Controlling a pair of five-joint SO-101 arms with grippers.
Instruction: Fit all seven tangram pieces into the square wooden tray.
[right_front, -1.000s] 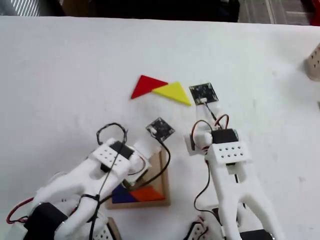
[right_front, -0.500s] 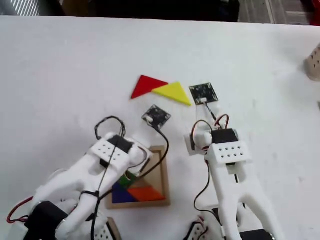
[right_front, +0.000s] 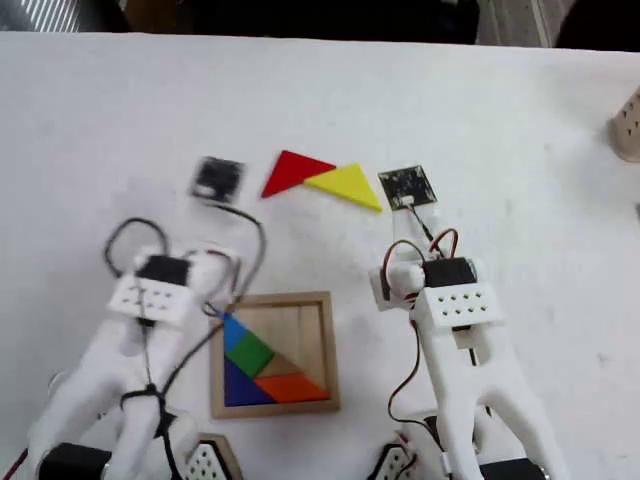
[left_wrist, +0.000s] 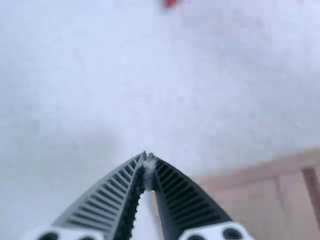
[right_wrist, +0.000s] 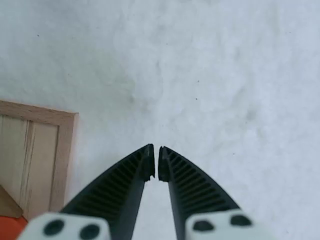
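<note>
The square wooden tray (right_front: 325, 345) lies between the two arms. In its near-left diagonal half are a blue, a green, a purple, a brown and an orange piece (right_front: 292, 387). A red triangle (right_front: 293, 172) and a yellow triangle (right_front: 347, 185) touch on the table beyond the tray. My left gripper (left_wrist: 148, 159) is shut on nothing over bare table left of the tray (left_wrist: 280, 180), with the red triangle (left_wrist: 170, 3) far ahead. My right gripper (right_wrist: 155, 162) is shut and empty just right of the tray (right_wrist: 62, 150).
The left arm (right_front: 150, 300) and right arm (right_front: 452, 300) flank the tray. A pale perforated object (right_front: 628, 125) stands at the far right edge of the table. White table stretches beyond the triangles.
The left arm swung left off the tray and uncovered the pieces inside. The right arm kept still.
</note>
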